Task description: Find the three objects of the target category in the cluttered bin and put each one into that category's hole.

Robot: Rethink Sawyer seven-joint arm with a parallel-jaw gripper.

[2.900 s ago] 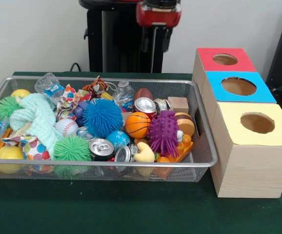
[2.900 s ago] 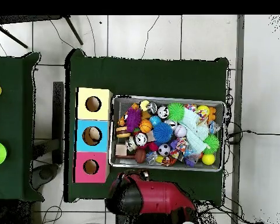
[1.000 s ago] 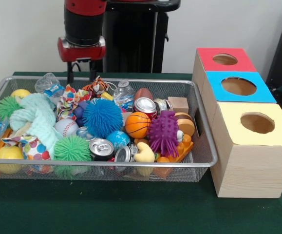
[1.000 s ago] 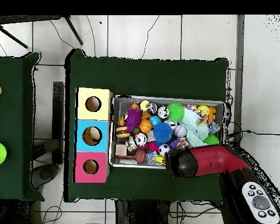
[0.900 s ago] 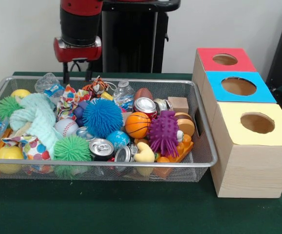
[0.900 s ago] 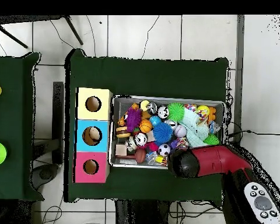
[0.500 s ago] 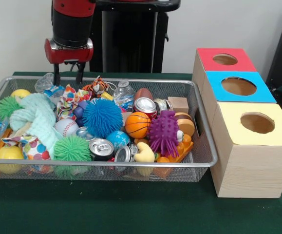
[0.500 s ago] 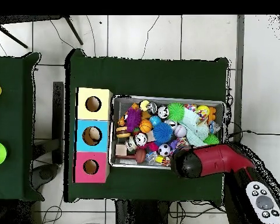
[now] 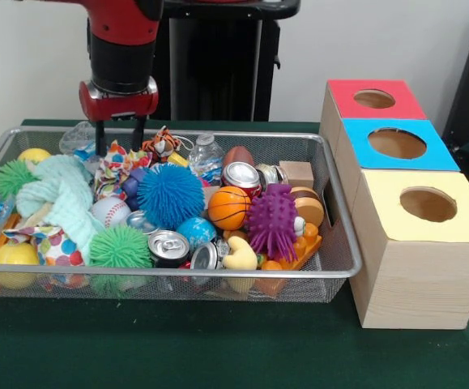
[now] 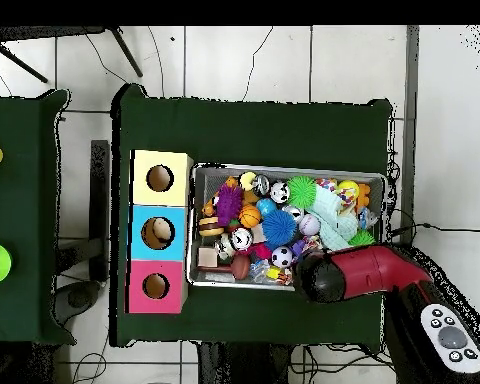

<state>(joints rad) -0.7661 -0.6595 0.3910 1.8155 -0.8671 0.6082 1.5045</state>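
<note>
The wire mesh bin (image 9: 218, 274) is full of toys on the green table; it also shows in the overhead view (image 10: 284, 167). A white cloth with bright prints (image 9: 117, 162) lies at the bin's far left. A second dotted cloth (image 9: 52, 243) lies at the front left beside a green spiky ball. I see no third one. My gripper (image 9: 119, 139) is open and empty, its fingertips just above the far printed cloth. In the overhead view the red arm (image 10: 364, 275) hides the gripper. The yellow-topped box's hole (image 9: 428, 204) is right of the bin and also shows from overhead (image 10: 160, 178).
The blue-topped box (image 9: 396, 143) and red-topped box (image 9: 374, 99) stand behind the yellow one. A blue spiky ball (image 9: 169, 194), purple spiky ball (image 9: 272, 220), mint cloth (image 9: 60, 190), cans (image 9: 242, 174) and a stuffed tiger (image 9: 163, 144) crowd the bin. The black pedestal (image 9: 210, 61) stands behind.
The arm swung out from the pedestal to the bin's far left, then came down. The gripper's fingertips now reach the printed cloth. Nothing in the bin has moved.
</note>
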